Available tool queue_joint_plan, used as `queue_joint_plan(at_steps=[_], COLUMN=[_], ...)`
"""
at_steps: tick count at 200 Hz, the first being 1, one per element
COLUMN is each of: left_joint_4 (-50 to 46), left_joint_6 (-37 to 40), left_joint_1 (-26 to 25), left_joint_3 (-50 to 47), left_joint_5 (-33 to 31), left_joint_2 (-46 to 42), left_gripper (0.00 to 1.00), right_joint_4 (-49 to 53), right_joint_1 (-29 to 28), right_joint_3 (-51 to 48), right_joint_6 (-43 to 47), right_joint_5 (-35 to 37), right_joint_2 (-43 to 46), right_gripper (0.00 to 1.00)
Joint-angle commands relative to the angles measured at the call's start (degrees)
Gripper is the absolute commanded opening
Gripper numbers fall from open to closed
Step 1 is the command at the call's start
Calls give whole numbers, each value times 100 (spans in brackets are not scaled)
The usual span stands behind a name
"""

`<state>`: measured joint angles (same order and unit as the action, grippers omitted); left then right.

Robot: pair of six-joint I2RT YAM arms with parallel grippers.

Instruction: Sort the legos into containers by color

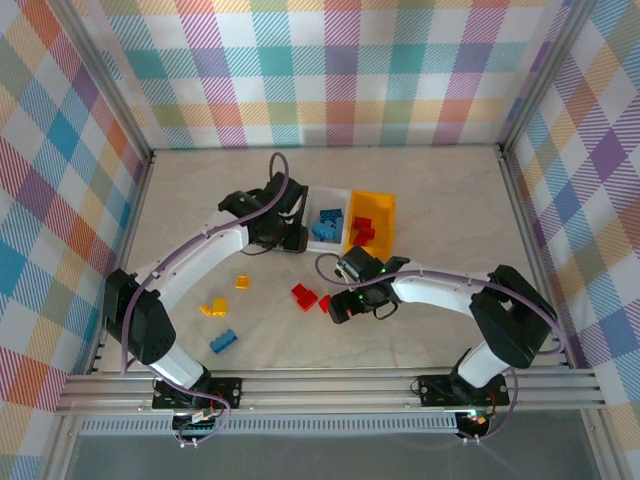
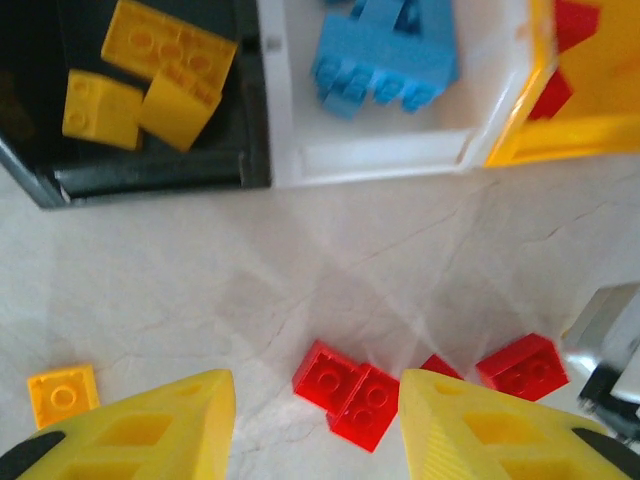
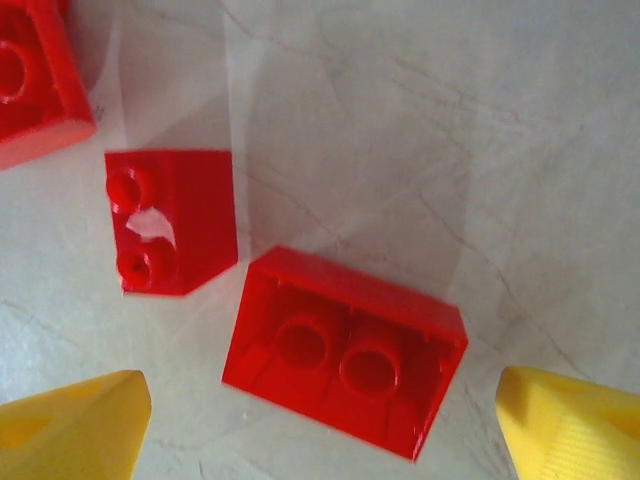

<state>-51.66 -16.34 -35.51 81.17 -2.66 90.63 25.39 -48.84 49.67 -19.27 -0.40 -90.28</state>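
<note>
Yellow studded bricks (image 2: 150,75) are binned in the black plastic bin (image 2: 150,180), blue bricks (image 2: 385,55) in the white bin (image 2: 380,155); loose bricks (image 1: 223,341) are left on the table. Left gripper (image 2: 312,400) and right gripper (image 3: 320,385) are spread empty, the latter above an upturned red brick (image 3: 345,350).

Bare tabletop (image 2: 180,300) fronts bins (image 2: 370,160); red brick (image 3: 345,350) between right end effector (image 3: 320,430) jaws.

No writing, label, brand mark, number or sign can be read on anything in view.
</note>
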Motion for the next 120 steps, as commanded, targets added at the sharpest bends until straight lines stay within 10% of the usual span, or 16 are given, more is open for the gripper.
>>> queue_joint_plan(at_steps=[1,120], left_joint_4=[139,191], left_joint_6=[-115,-9], left_joint_1=[40,270], left_joint_3=[-302,-823], left_joint_5=[-102,-24], left_joint_2=[-300,-791], left_gripper=[47,48], right_joint_4=[-60,223], right_joint_1=[-49,-223], right_joint_3=[269,687], right_joint_6=[-107,-231], right_joint_5=[318,1043], right_joint_2=[-206,-649], right_gripper=[88,54])
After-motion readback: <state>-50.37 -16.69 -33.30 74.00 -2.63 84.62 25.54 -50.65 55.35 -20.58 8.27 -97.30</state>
